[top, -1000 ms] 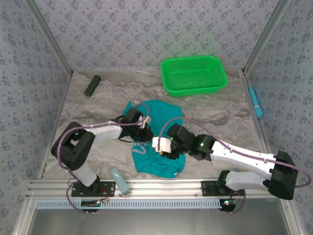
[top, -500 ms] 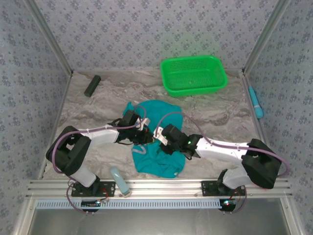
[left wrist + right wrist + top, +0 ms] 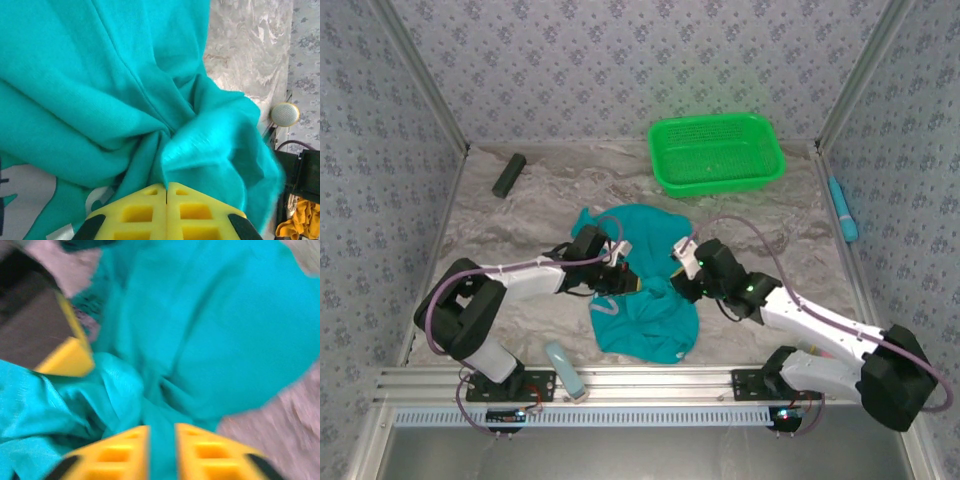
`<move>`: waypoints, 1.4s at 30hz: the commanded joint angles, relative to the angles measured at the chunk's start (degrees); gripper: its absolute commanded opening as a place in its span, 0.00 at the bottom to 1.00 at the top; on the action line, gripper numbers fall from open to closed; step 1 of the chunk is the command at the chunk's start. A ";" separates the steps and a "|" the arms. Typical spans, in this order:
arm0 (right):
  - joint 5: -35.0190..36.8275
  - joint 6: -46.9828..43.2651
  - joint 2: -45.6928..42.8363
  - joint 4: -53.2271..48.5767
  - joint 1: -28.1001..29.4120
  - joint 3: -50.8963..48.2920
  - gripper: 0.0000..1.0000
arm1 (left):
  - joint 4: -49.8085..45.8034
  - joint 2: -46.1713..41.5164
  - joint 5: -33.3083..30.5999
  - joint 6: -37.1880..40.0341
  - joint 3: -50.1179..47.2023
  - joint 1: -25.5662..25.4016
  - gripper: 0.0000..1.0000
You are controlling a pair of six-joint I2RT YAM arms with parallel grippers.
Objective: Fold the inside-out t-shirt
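Note:
The inside-out t-shirt (image 3: 650, 320) is teal and lies crumpled in the middle of the table. My left gripper (image 3: 628, 279) reaches in from the left over the shirt's centre. In the left wrist view it (image 3: 166, 184) is shut, with a fold of the t-shirt (image 3: 100, 75) pinched between its yellow tips. My right gripper (image 3: 677, 281) is at the shirt's right side, facing the left one. In the blurred right wrist view it (image 3: 161, 426) has its jaws slightly apart, and a band of the t-shirt (image 3: 225, 330) fills the gap.
A bright green mesh basket (image 3: 717, 152) stands at the back right. A dark block (image 3: 508, 174) lies at the back left. A blue object (image 3: 842, 208) rests along the right wall. A pale blue object (image 3: 563, 368) sits by the front rail.
My right gripper has moved from the shirt's middle to its right side, and the cloth there has shifted slightly right. The left gripper has stayed shut on its fold.

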 commanded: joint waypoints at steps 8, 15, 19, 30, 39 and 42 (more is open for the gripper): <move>5.30 31.10 0.47 -19.30 1.29 9.51 0.43 | -1.95 -0.19 -0.38 1.30 2.35 -2.15 0.00; 15.01 50.83 13.28 -29.29 12.66 19.53 0.40 | -0.48 -0.63 -1.08 -0.41 1.74 -2.30 0.00; 19.09 56.94 18.84 -34.70 16.72 24.44 0.34 | 1.33 -1.01 -0.56 -2.30 0.93 -2.40 0.00; 22.00 66.74 29.17 -37.78 20.95 31.71 0.19 | 3.64 -0.72 0.59 -4.29 0.03 -2.64 0.00; 24.05 69.08 32.28 -40.24 20.19 31.14 0.29 | 4.65 -1.64 0.85 -4.95 -1.09 -2.64 0.00; 24.33 69.02 32.05 -40.66 20.43 31.00 0.33 | 4.90 -1.49 0.94 -4.99 -1.01 -2.63 0.00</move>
